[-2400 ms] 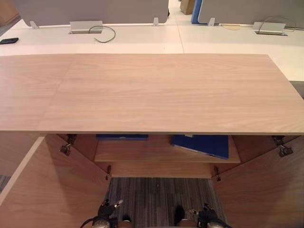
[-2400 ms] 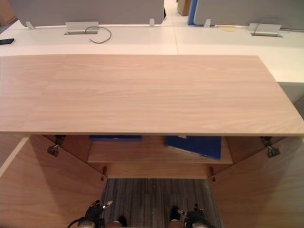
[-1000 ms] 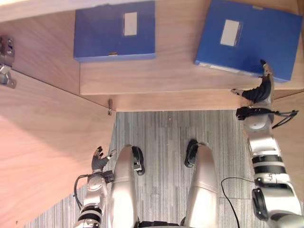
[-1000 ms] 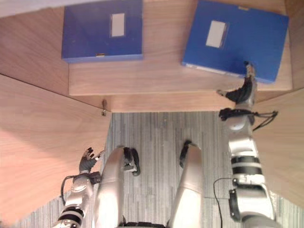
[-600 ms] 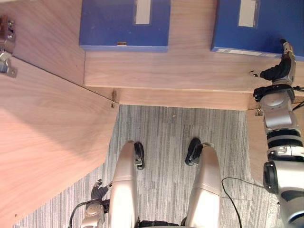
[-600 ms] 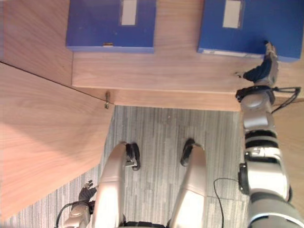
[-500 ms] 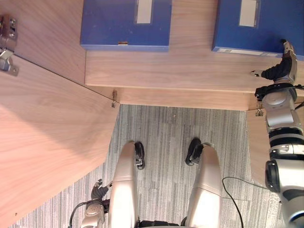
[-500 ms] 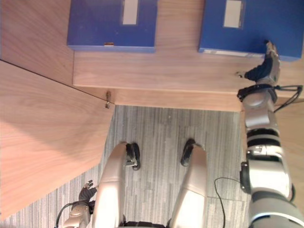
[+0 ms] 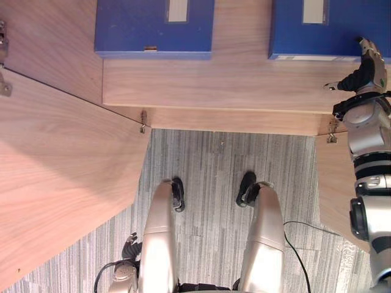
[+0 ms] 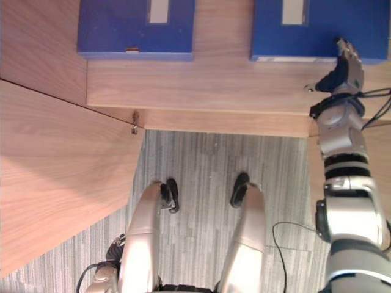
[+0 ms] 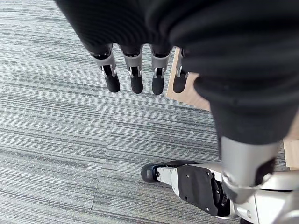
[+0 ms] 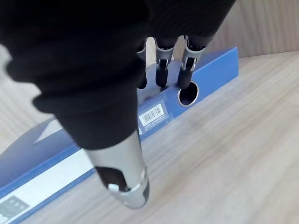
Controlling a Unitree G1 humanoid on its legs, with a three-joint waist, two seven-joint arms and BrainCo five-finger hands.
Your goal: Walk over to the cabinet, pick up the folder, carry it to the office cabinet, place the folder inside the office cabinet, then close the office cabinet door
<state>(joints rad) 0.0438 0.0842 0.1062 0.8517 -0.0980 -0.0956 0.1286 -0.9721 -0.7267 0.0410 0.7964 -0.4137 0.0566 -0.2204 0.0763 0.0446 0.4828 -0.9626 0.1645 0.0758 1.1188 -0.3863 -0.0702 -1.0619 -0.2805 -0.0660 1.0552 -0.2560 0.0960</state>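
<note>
Reaching slightly farther in than before, the right hand [image 9: 366, 70] holds straight, close-set fingers [image 12: 161, 77] at the spine of the right blue folder [image 9: 330, 27], thumb apart: no grip yet. That folder lies on the cabinet shelf [image 9: 244, 91]; left hand [image 11: 133, 74] hangs low, fingers relaxed.

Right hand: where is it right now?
In the left eye view the right hand is at the right end of the shelf, its fingers at the near edge of the right blue folder.
</note>
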